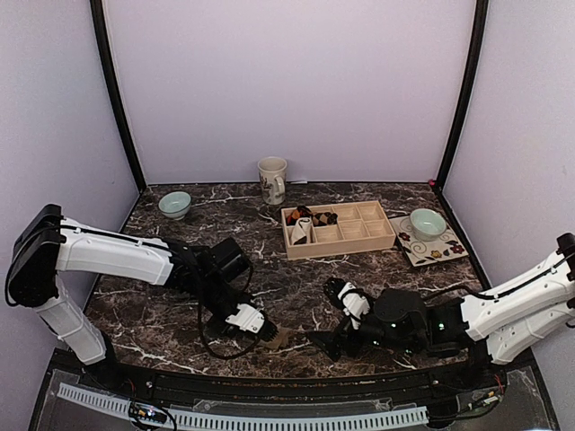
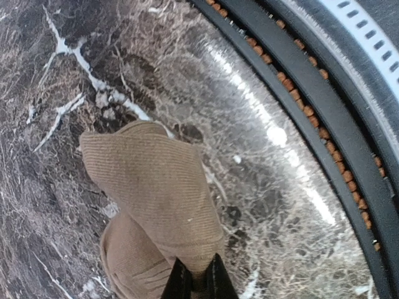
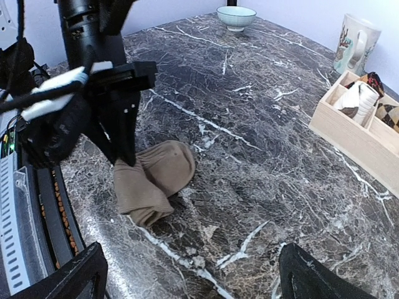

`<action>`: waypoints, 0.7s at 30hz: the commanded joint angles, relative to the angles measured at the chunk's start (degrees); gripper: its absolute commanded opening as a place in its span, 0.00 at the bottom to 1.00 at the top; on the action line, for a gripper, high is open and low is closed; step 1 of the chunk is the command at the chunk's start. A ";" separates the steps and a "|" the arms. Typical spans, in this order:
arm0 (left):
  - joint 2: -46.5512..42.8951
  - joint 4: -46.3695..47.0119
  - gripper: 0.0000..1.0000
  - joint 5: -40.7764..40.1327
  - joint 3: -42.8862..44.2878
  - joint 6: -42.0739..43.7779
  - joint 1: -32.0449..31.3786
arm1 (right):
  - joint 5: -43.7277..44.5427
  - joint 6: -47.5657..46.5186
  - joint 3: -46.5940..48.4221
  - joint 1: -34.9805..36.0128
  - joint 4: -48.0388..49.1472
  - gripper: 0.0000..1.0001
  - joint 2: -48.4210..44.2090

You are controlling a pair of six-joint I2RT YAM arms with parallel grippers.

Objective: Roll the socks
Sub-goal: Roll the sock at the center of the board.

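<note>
Tabletop (image 3: 249,124) bare between tan sock (image 3: 153,180) and wooden organizer (image 3: 349,142); left jaws block sock's left end.

No text, label, brand or number can be read; the mug (image 1: 272,180) bears only a blurred coloured print.

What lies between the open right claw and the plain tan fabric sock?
Nothing: only bare dark marble tabletop separates the right claw from the plain tan fabric sock, as the right wrist view shows.
</note>
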 commanded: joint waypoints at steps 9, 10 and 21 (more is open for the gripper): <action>-1.19 3.72 0.00 -1.62 -9.66 -0.35 1.12 | -8.03 -5.94 5.40 4.17 10.28 0.84 17.04; -1.70 4.06 0.00 -0.79 -10.27 -0.68 1.53 | -8.01 -6.64 6.38 4.33 10.98 0.84 18.66; -2.22 4.35 0.00 2.42 -11.81 -0.99 3.26 | -3.27 -19.21 12.00 4.95 21.55 0.90 28.76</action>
